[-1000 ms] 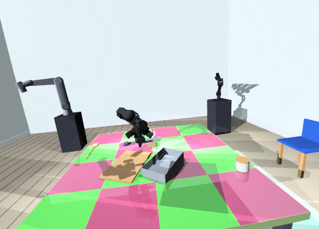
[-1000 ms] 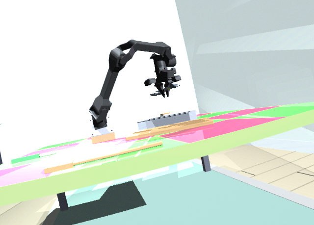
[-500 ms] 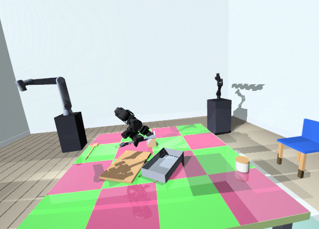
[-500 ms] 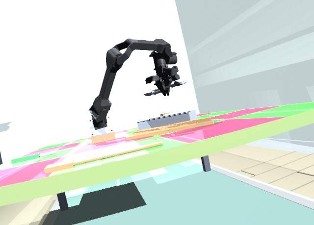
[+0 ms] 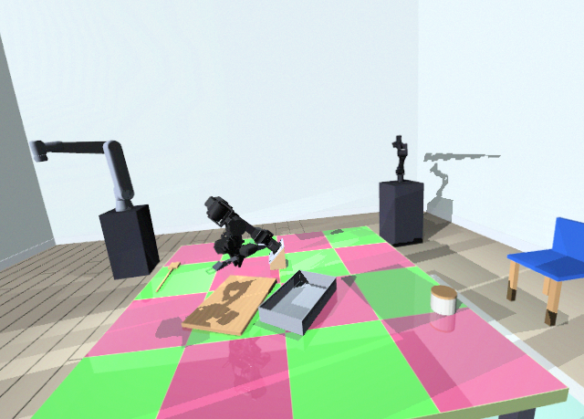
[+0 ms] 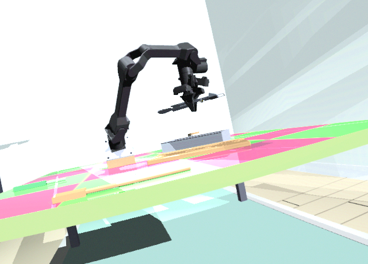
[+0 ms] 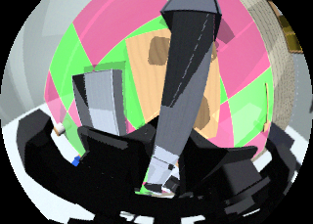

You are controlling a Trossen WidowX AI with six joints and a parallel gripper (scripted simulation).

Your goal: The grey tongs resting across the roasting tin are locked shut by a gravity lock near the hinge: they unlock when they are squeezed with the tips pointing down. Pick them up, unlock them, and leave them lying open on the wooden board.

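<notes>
- Across the middle right of the exterior frame, the grey tongs [image 5: 217, 266] [image 6: 178, 106] [image 7: 188, 72] are hanging well above the table, their long axis slanting gently from a dark lower-left end to a pale looped upper-right end.
- My fingers [image 5: 239, 264] [image 6: 193, 109] are closing partway around them, gripping near mid-length.
- Beneath, the checkered table [image 5: 235, 382] [image 6: 148, 190] [image 7: 108, 28] is showing pink and green; pale walls are rising behind.
- At the top frame's centre, the wooden board [image 5: 255, 301] [image 6: 207, 149] [image 7: 142, 72] is lying beside the roasting tin [image 5: 283, 321] [image 6: 193, 142] [image 7: 118, 99].
- Left of them, a wooden utensil [image 5: 164, 277] [image 6: 69, 195] is lying; far right, a lidded jar [image 5: 443, 303] is standing.
</notes>
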